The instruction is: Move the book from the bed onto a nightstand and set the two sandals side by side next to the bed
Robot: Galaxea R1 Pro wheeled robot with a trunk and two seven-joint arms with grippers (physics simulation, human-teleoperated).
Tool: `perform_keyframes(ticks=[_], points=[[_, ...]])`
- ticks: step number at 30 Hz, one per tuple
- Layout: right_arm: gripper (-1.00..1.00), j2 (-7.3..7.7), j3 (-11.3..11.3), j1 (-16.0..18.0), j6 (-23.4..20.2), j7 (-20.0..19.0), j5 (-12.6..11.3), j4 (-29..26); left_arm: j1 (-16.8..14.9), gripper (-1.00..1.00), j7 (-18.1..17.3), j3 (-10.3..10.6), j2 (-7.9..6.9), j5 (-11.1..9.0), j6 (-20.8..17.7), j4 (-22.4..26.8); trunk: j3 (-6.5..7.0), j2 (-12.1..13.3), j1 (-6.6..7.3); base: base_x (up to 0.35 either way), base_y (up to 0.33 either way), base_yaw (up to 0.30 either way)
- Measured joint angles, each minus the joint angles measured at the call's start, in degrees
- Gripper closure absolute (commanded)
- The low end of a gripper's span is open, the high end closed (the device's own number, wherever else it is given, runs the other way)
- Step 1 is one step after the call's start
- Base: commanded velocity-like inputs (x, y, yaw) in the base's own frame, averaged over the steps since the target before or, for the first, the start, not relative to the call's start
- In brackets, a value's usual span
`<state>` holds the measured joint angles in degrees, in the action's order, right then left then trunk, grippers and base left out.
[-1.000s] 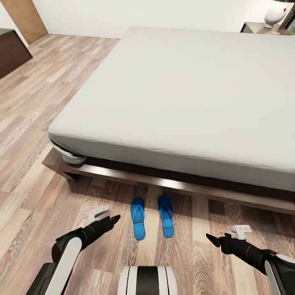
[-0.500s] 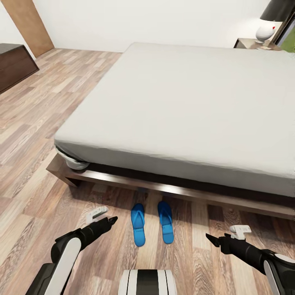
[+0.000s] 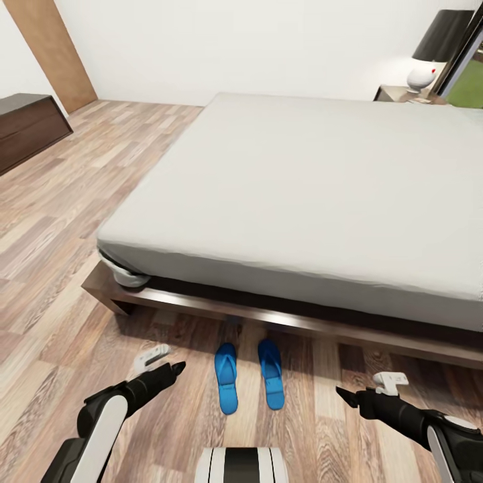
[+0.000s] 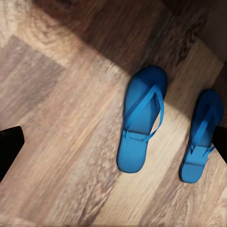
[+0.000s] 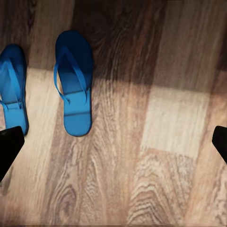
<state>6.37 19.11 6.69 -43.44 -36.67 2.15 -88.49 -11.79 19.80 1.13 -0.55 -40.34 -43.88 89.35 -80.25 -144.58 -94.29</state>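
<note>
Two bright blue sandals lie side by side on the wood floor, toes toward the bed's long side: the left sandal [image 3: 226,378] [image 4: 140,125] and the right sandal [image 3: 271,372] [image 5: 73,82]. The bed [image 3: 315,188] has a bare pale mattress on a dark wooden frame; the book is out of view. A nightstand [image 3: 394,93] stands at the far right by the head of the bed. My left gripper [image 3: 176,367] hovers left of the sandals and my right gripper [image 3: 340,393] to their right. Both are open, their fingertips [image 4: 9,146] [image 5: 9,144] wide apart with nothing between.
A white lamp with a dark shade [image 3: 429,57] stands on the nightstand. A long dark low bench [image 3: 27,127] runs along the left wall beside a wooden door [image 3: 50,50]. Open plank floor [image 3: 60,221] stretches left of the bed.
The head camera has shifted, so more of the far wall and lamp shows. The sandals lie as before. Both arms sit slightly lower in the picture, grippers still open.
</note>
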Motion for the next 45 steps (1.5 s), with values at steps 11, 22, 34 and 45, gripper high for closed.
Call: perform_keyframes(ticks=[11, 22, 34, 45], points=[[-1.0, 0.11, -0.51, 2.52, -1.83, 0.06, 1.58, 6.69, 2.6, -1.0, 0.23, -0.76, -0.3, 0.01, 0.9, -1.15, 2.44, 0.15, 0.28, 0.0, 0.0, 0.0], [-1.0, 0.36, -0.41, 3.42, -2.33, -0.1, 4.19, 10.21, 5.57, -1.0, 0.08, -4.25, -0.2, 0.08, 3.12, -3.77, 4.88, 0.3, 0.57, 0.0, 0.0, 0.0], [-1.0, 0.38, -0.58, 1.44, -1.97, -0.26, 5.25, 11.17, 6.13, -1.0, 0.27, -4.59, 0.36, -0.1, 7.8, -11.2, 7.54, 0.46, 0.88, 0.0, 0.0, 0.0], [-1.0, 0.38, -0.4, -0.04, -0.91, -0.2, 7.86, 14.64, 6.66, -1.0, -0.26, -4.63, 0.34, -0.05, 9.66, -16.28, 9.98, 0.6, 1.16, 0.0, 0.0, 0.0]])
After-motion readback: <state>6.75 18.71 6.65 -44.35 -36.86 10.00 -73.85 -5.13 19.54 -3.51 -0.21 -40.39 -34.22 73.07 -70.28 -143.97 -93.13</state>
